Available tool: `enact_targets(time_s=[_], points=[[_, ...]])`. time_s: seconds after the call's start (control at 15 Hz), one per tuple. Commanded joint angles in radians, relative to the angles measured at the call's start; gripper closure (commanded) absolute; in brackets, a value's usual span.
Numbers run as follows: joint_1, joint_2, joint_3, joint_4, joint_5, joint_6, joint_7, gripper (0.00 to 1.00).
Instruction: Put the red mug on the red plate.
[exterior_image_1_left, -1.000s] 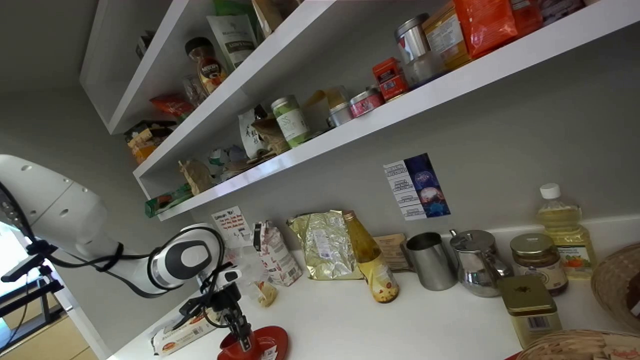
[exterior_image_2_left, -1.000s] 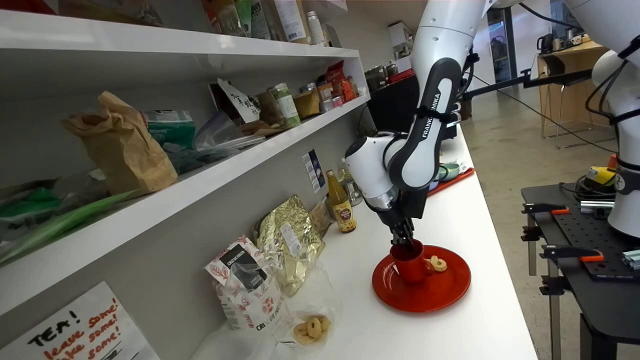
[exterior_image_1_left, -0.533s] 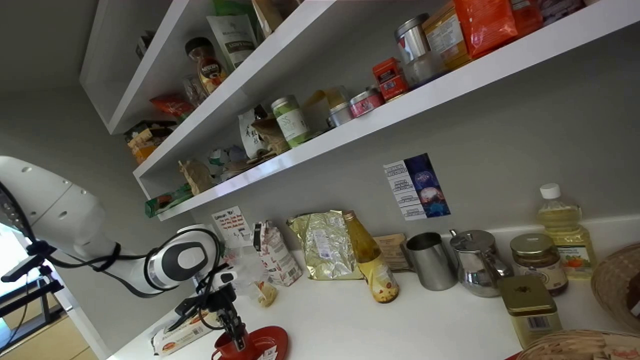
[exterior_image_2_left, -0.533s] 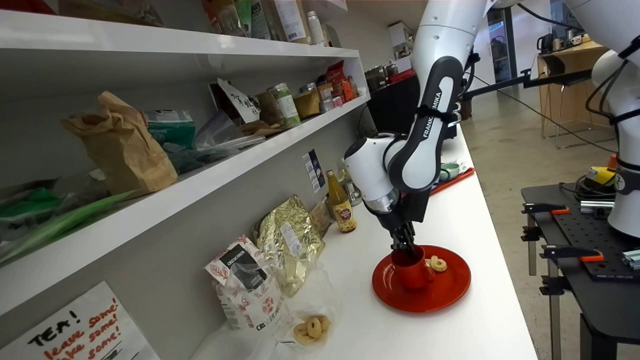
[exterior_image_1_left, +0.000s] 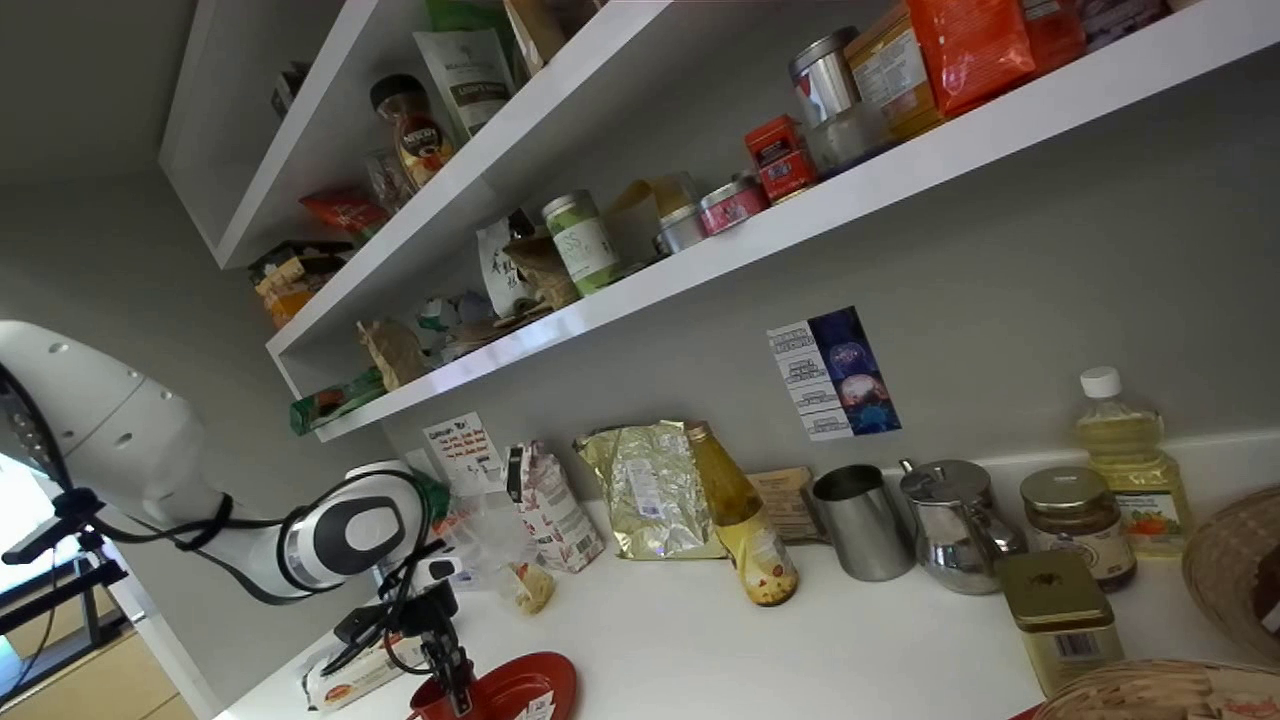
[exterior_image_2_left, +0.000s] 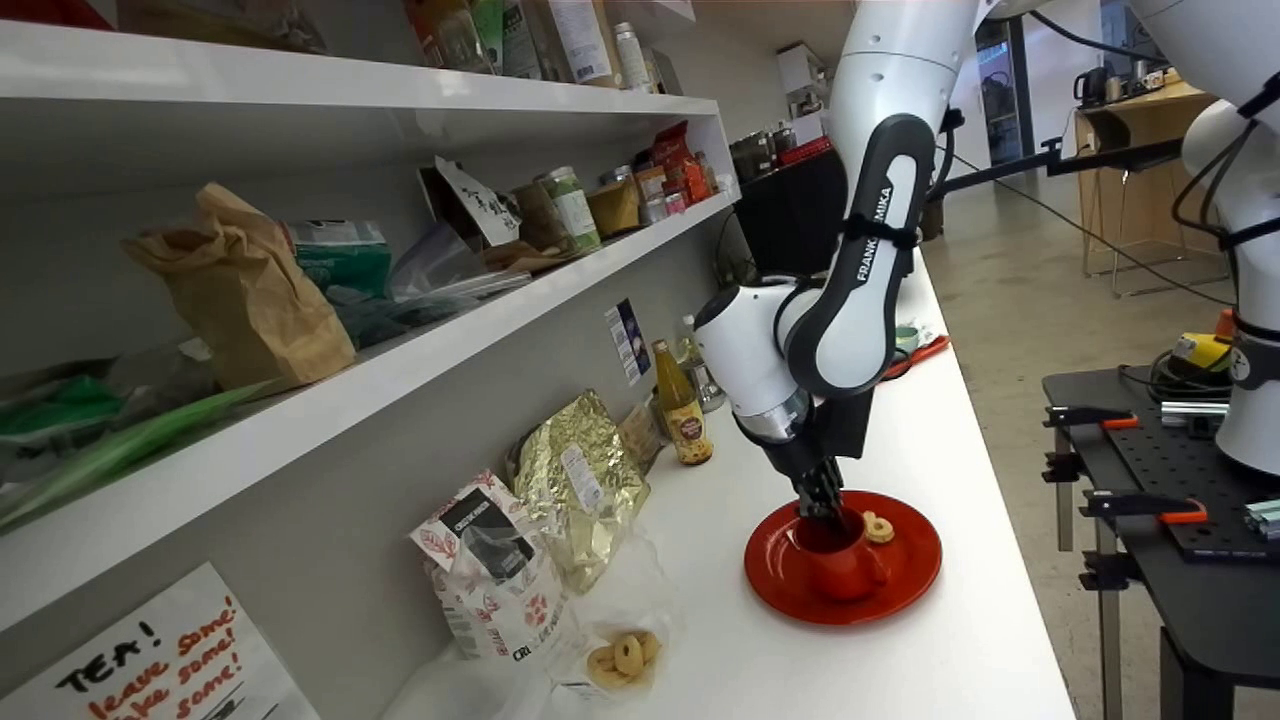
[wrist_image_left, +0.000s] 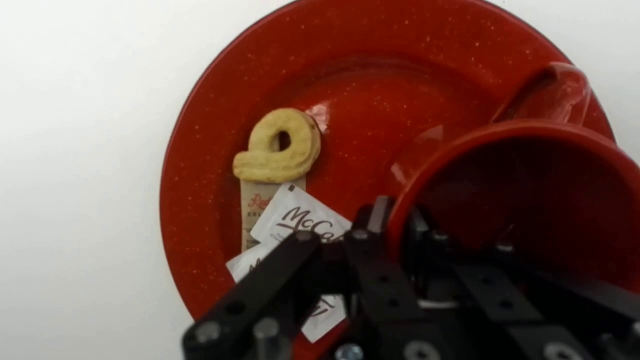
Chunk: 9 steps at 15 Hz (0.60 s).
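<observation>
White counter (exterior_image_1_left: 860, 640) under shelves (exterior_image_1_left: 960, 145); red plate (wrist_image_left: 350, 30) on it; tool (wrist_image_left: 398, 220) pinching red mug (exterior_image_2_left: 848, 576).

On the white tabletop (exterior_image_2_left: 780, 670), a lane leads between the flat, round, glossy red plate (exterior_image_2_left: 770, 565) and the wall edge, where a gold foil bag (exterior_image_2_left: 570, 490), a slim amber bottle (exterior_image_2_left: 688, 425) and a red-and-white paper bag (exterior_image_2_left: 500, 575) stand in the way beneath a white shelf (exterior_image_2_left: 430, 355). A narrower strip separates the plate from the open long edge. Lengthwise, wide room reaches to the boxy gold tin (exterior_image_1_left: 1060, 600). A small glossy red mug (exterior_image_2_left: 848, 578) and the black two-finger gripper (wrist_image_left: 398, 222) straddling its rim block part of the plate; a ring-shaped beige biscuit (wrist_image_left: 285, 162) and white paper sachets (wrist_image_left: 300, 215) obstruct another.
</observation>
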Motion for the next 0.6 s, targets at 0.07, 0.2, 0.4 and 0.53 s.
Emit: enact_targets(time_s=[0.07, 0.2, 0.4, 0.53], points=[[0.007, -0.018, 0.020, -0.050, 0.021, 0.034, -0.061, 0.98], [0.015, -0.001, 0.006, -0.027, 0.011, 0.012, -0.038, 0.68], [0.017, 0.000, 0.005, -0.030, 0.011, 0.012, -0.038, 0.78], [0.016, 0.000, 0.004, -0.030, 0.011, 0.012, -0.038, 0.68]])
